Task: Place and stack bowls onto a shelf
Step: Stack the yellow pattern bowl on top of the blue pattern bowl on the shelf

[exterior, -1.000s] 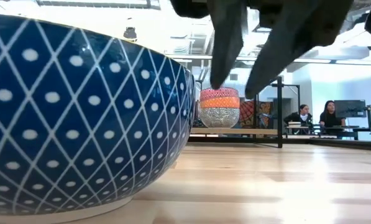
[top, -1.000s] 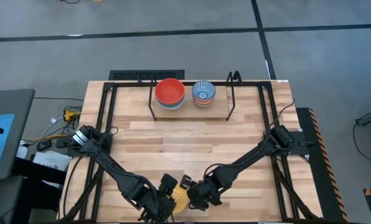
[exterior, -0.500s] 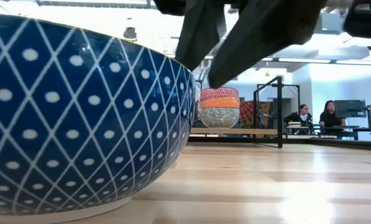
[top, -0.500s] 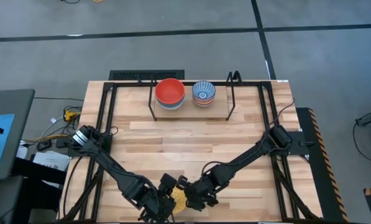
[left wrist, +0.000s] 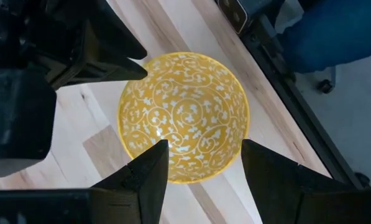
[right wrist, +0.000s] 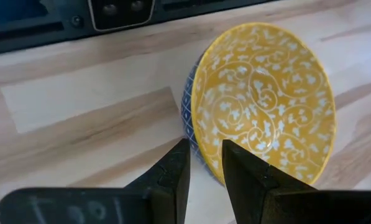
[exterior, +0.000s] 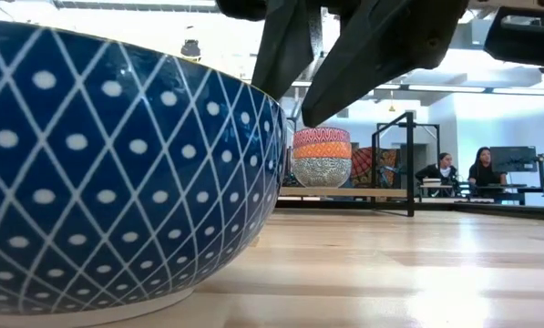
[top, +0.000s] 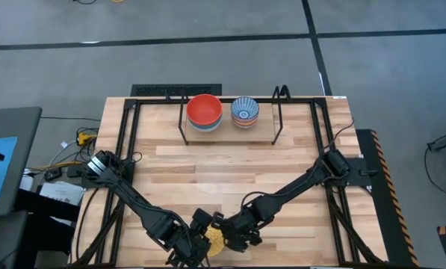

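A bowl, yellow patterned inside (left wrist: 184, 115) and blue with white dots outside (exterior: 117, 173), stands on its foot on the table near the near edge (top: 217, 241). My left gripper (left wrist: 204, 171) is open just left of the bowl, its fingers well above the bowl's rim. My right gripper (right wrist: 205, 171) is open at the bowl's right side, with one finger over the inside and one outside the rim. On the shelf (top: 230, 133) at the far edge stand a stack topped by a red bowl (top: 204, 110) and a stack topped by a blue-white patterned bowl (top: 244, 110). My right gripper's fingers (exterior: 285, 50) slant down from the table's right and stand across the bowl's rim (right wrist: 196, 146), one inside and one outside. I cannot tell whether they touch it. My left gripper's fingers (left wrist: 141, 177) do not touch the rim.
The table's near edge lies close behind the bowl, with a black frame rail (left wrist: 284, 81) along it. The shelf's black wire uprights (top: 280, 112) stand at its ends. People sit at desks (exterior: 458, 173) in the room beyond the table.
My right gripper has moved toward the table's left, up to the bowl's rim, with its fingers still apart. The bowl and my left gripper have stayed in place.
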`<state>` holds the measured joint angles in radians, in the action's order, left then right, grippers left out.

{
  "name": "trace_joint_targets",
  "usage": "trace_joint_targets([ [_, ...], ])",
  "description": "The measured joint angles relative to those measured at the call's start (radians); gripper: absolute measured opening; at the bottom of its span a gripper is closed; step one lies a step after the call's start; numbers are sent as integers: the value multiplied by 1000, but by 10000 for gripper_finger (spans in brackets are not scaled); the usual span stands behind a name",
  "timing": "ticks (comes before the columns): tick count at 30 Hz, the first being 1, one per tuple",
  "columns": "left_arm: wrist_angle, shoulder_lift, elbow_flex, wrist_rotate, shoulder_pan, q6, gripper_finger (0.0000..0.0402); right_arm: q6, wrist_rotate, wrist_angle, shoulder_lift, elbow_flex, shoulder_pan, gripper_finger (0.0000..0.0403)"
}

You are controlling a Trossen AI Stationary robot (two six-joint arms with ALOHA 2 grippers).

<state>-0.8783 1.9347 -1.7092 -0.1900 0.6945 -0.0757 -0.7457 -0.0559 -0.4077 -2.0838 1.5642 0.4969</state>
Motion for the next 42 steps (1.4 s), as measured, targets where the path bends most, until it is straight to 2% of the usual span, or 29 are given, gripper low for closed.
trace_joint_targets([
  [2, -2, 0, 0, 12, 0, -4, 187, -43, 0, 0, 0, 0, 0, 119],
  [7, -84, 0, 0, 258, 11, -48, 187, -126, -4, 17, 0, 0, -5, 119],
  [9, -131, 0, 0, 287, 24, -70, 187, -135, -27, 27, 0, 0, -12, 119],
  [12, -211, 0, 0, 253, 39, -118, 187, -135, -75, 26, 0, 0, -24, 119],
  [18, -442, -2, 0, 231, 57, -272, 185, -135, -81, 20, 0, 0, -29, 119],
  [22, -527, -8, -7, 227, 77, -293, 169, -108, -140, 17, -29, 2, -31, 119],
  [31, -399, -23, -10, 74, 82, -242, 141, -96, -104, 42, -66, -3, -35, 119],
  [38, -213, -23, -10, 59, 84, -71, 139, -85, -98, 55, -74, 0, -35, 107],
  [42, -171, -23, -10, 20, 78, -48, 139, -85, -98, 53, -79, 0, -39, 95],
])
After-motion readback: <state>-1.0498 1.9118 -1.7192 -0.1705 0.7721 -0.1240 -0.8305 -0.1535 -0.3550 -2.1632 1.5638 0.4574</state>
